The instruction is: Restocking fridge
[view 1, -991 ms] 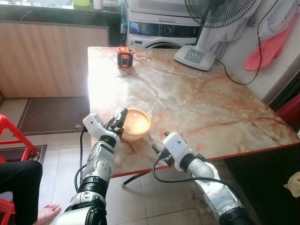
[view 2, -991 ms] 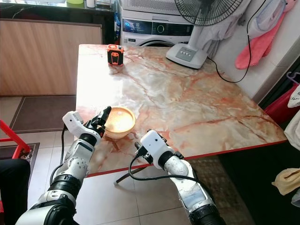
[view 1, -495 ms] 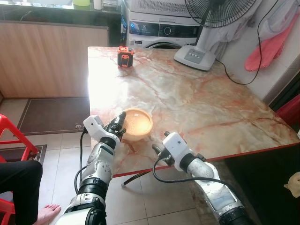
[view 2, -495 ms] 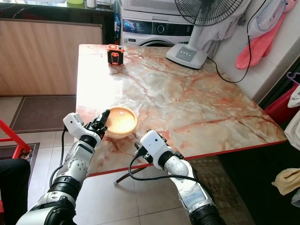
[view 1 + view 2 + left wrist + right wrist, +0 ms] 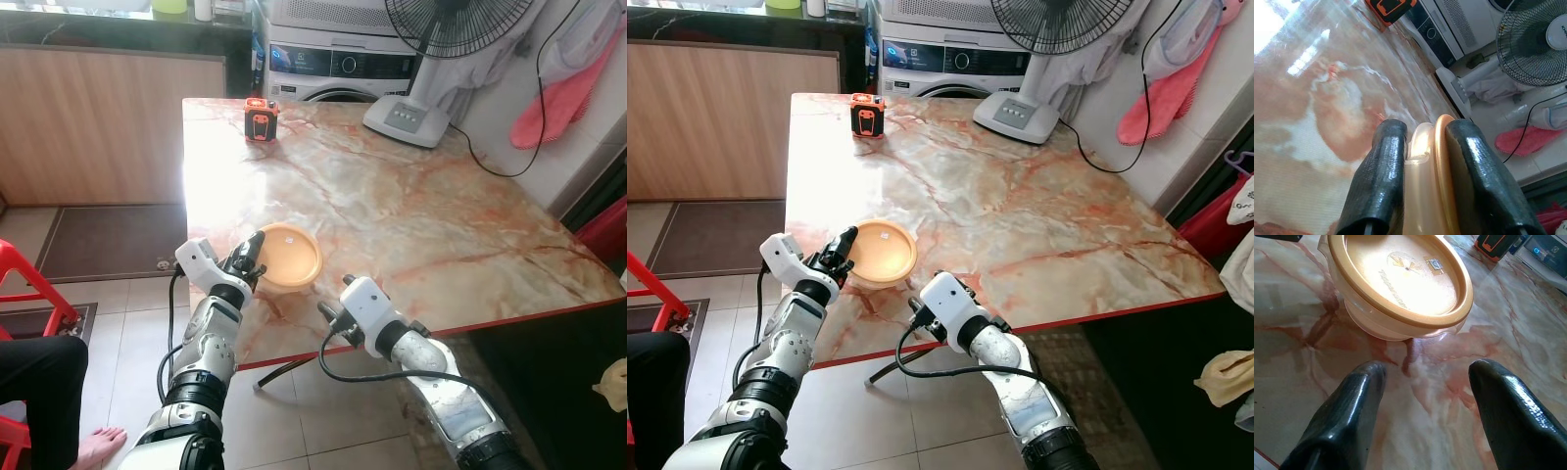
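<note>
Pinching the rim, the left gripper (image 5: 255, 257) has its jaws clenched on the near-left edge of the tub (image 5: 289, 258), one finger over the orange lid (image 5: 1400, 284) and one under the lip, and the tub sits tipped, lid angled toward the camera, near the front left edge of the tabletop (image 5: 411, 206). Looks like a light, stiff plastic container with translucent walls (contents can't be made out), so weight is likely no trouble, but that smooth lid and thin rim look slippery, and a one-sided pinch may let it swing or slide out. A steadier hold would probably be across the body under the rim, or a second support from beneath. The right gripper (image 5: 1420, 396) hovers low over the tabletop just this side of the tub, jaws spread wide and holding nothing, lined up toward its near wall. Farther back sit an orange-black gadget (image 5: 261, 119) and a fan base (image 5: 407, 119).
</note>
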Robot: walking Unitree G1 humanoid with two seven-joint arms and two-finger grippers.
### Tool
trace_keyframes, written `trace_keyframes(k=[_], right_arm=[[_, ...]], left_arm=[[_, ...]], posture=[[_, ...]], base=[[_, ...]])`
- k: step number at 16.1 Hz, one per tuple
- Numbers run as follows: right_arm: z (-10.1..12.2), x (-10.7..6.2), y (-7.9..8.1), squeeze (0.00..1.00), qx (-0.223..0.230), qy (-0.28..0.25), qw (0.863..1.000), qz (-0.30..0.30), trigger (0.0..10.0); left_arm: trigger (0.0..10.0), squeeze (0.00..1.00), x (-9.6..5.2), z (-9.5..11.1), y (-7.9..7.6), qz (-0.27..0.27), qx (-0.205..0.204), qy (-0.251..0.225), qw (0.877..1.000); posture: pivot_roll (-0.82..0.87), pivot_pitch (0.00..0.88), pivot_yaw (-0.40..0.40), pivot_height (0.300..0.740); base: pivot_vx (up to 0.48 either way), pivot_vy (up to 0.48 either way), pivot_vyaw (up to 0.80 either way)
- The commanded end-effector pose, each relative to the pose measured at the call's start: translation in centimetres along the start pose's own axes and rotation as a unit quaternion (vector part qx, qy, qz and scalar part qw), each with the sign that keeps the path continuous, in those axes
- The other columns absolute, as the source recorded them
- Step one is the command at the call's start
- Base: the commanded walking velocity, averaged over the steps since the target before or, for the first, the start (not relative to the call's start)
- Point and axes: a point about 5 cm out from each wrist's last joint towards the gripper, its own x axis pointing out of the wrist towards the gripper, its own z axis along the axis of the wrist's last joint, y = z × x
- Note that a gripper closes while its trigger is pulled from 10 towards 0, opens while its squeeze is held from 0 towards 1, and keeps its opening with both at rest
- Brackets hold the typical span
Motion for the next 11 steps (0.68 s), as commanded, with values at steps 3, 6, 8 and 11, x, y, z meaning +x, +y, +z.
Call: trace_keyframes(k=[3,6,8,11], right_arm=[[0.22,-0.18,-0.47,0.0,-0.011,-0.002,1.0,-0.001,10.0],[0.23,-0.18,-0.46,0.0,-0.011,-0.002,1.0,0.0,10.0],[0.23,-0.16,-0.48,0.0,-0.012,-0.002,1.0,0.0,10.0],[0.26,-0.17,-0.45,0.0,-0.013,-0.003,1.0,0.0,10.0]], left_arm=[[10.0,0.0,-0.09,-1.37,0.1,0.017,-0.046,0.022,0.999],[10.0,1.0,-0.1,-1.24,0.07,0.013,-0.047,0.018,0.999],[10.0,0.0,-0.04,-1.1,0.11,0.015,-0.043,0.014,0.999],[10.0,0.0,0.0,-1.23,0.04,0.015,-0.053,0.015,0.998]], posture=[[-0.07,0.0,-0.169,0.74],[-0.06,0.0,-0.171,0.74],[-0.06,0.0,-0.173,0.74],[-0.06,0.0,-0.173,0.74]], base=[[0.0,0.0,0.0],[0.0,0.0,0.0],[0.0,0.0,0.0],[0.0,0.0,0.0]])
